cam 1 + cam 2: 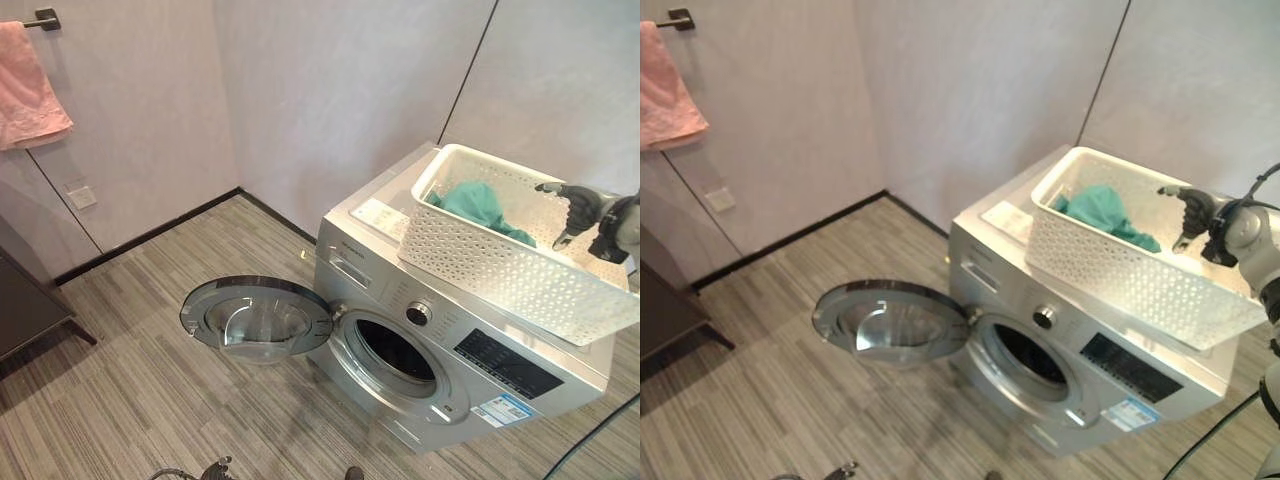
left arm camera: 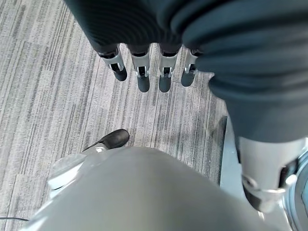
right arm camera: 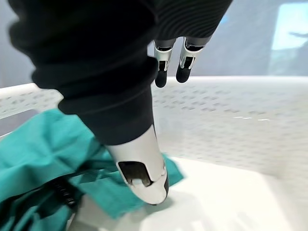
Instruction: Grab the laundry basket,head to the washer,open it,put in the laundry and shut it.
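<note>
1. We found the white perforated plastic laundry basket [image 1: 500, 262] resting on top of the silver front-loading washer [image 1: 400, 300], so the carrying and the walk to the machine looked done
2. The washer's round glass door [image 1: 257, 320] hung fully open to the robot's left of the dark drum opening [image 1: 392, 352], so we judged the opening step finished too
3. The crumpled teal cloth laundry [image 1: 480, 205] lay inside the basket at its far end; moving it into the drum and closing the door were left
4. The right hand [image 1: 1193, 212] hung over the basket's interior near its right side, fingers loosely extended and holding nothing
5. In the right wrist view the thumb [image 3: 142, 171] pointed down just beside the edge of the teal cloth, close above it; we could not tell whether it touched, and the fingertips [image 3: 183, 72] stood clear, toward the basket's far wall
6. The left hand [image 2: 149, 67] hung low over the grey striped floor [image 1: 150, 380], fingers straight and empty, well away from basket and laundry
</note>
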